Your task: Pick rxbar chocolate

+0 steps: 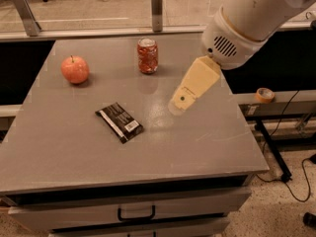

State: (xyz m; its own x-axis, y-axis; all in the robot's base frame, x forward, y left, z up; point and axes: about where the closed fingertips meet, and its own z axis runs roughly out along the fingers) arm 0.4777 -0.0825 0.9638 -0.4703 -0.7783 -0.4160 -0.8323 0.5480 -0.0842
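Note:
The rxbar chocolate (120, 122) is a flat black wrapper with a white stripe and a white barcode patch. It lies flat near the middle of the grey table (74, 152), turned diagonally. My gripper (178, 103), cream-coloured on a large white arm, hangs above the table to the right of the bar, about a hand-length away and not touching it.
A red soda can (147, 56) stands upright at the back centre. A red apple (75, 69) sits at the back left. A drawer handle (136, 215) is on the front below the table. A tape roll (264, 95) lies on a ledge to the right.

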